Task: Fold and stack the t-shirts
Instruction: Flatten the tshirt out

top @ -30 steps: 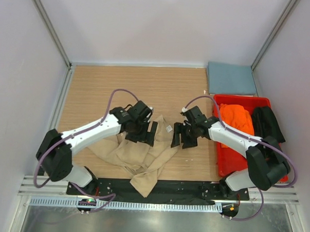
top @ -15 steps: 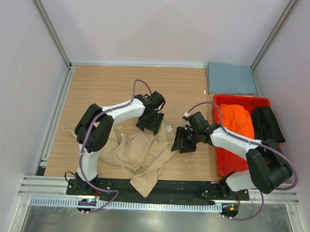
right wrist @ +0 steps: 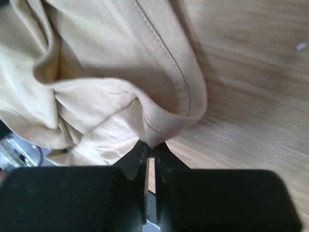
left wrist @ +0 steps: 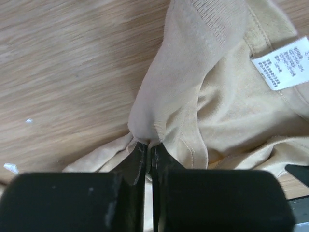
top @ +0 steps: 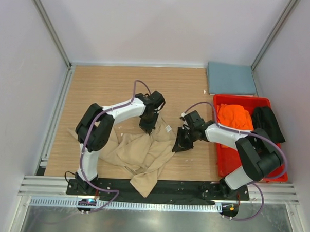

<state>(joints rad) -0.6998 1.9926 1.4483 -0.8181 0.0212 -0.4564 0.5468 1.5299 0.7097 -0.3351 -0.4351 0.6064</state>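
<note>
Wood table [top: 110, 88] with pale walls around it holds a crumpled tan t-shirt [top: 138, 154] at its near middle. The left gripper [top: 147, 128] is pressed together, pinching the shirt's far edge beside a white tag [left wrist: 282, 65]. The right gripper [top: 180, 144] pinches the shirt's ribbed right edge. A red bin [top: 240, 98] on the right holds an orange t-shirt [top: 234, 117] and a black t-shirt [top: 268, 123]. A blue-grey t-shirt [top: 231, 78] lies folded in the far right corner.
</note>
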